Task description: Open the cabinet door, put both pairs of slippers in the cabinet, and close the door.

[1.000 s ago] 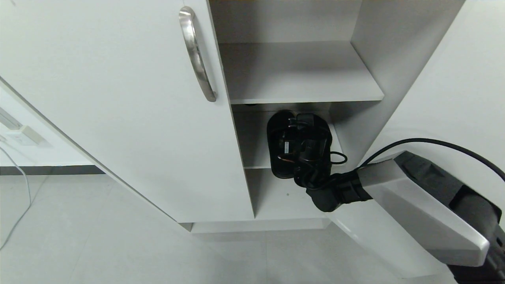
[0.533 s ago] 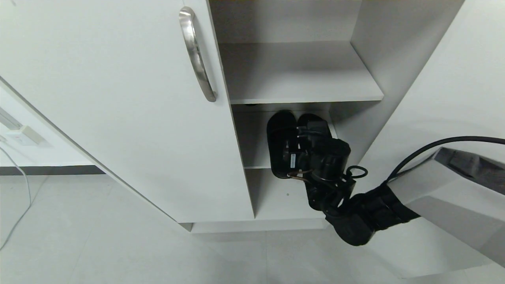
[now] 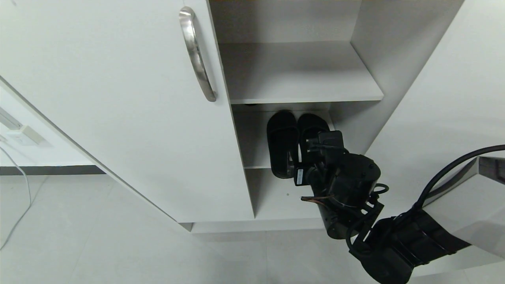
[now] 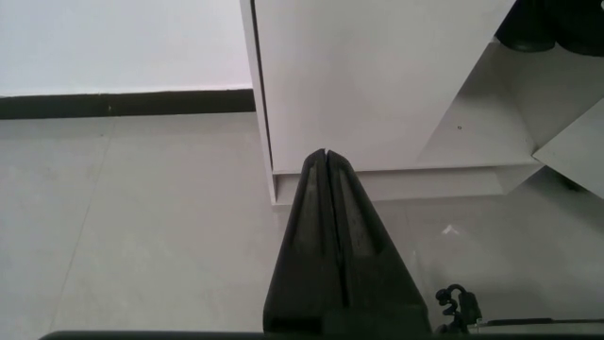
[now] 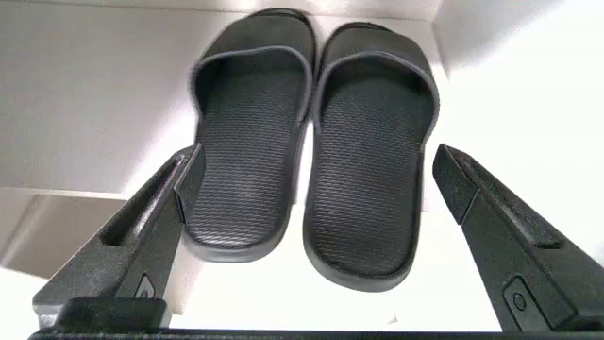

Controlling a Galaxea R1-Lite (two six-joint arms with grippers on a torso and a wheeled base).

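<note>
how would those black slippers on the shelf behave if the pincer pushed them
Probably light and bendy: the black slippers look like thin moulded foam. They lie flat on the shelf, so they would likely slide, not tip.

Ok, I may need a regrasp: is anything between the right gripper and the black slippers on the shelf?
Nothing visible does. The right gripper is open and faces the black slippers directly, not touching them, with a clear gap in between.

No words or numbers can be read anywhere, and the print on the small white sticker [image 3: 298, 177] on the right arm's black wrist is too small to make out.
</note>
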